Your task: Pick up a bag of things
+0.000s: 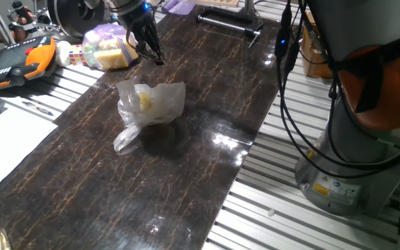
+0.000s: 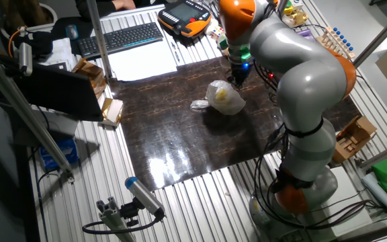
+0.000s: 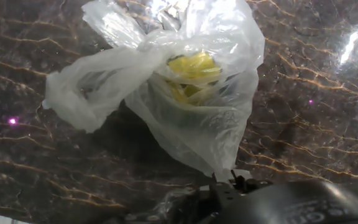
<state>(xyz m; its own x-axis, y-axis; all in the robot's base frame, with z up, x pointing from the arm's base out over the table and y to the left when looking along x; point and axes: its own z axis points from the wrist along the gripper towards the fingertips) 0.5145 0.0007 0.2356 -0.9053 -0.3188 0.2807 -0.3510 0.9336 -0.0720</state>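
Observation:
The bag of things [image 1: 150, 103] lies on the dark marbled tabletop [image 1: 186, 180]. It is clear, whitish and wrinkly, pale yellow pieces show through it, and its twisted tail [image 1: 126, 139] points toward the near edge. The other fixed view has the bag [image 2: 224, 98] at the table's middle. My gripper [image 1: 153, 55] hangs just beyond the bag, apart from it, with its black fingers closed and nothing between them. In the hand view the bag [image 3: 185, 93] takes up the upper middle of the frame, and one dark finger [image 3: 291, 202] crosses the bottom edge, close to the bag's lower end.
A purple-tinted bag with a yellow block [image 1: 108, 47] lies right behind the gripper. An orange teach pendant [image 1: 16, 61] and a keyboard [image 2: 121, 37] sit to the left. A black bar [image 1: 228, 24] lies at the far end. The robot base [image 1: 346, 160] stands to the right.

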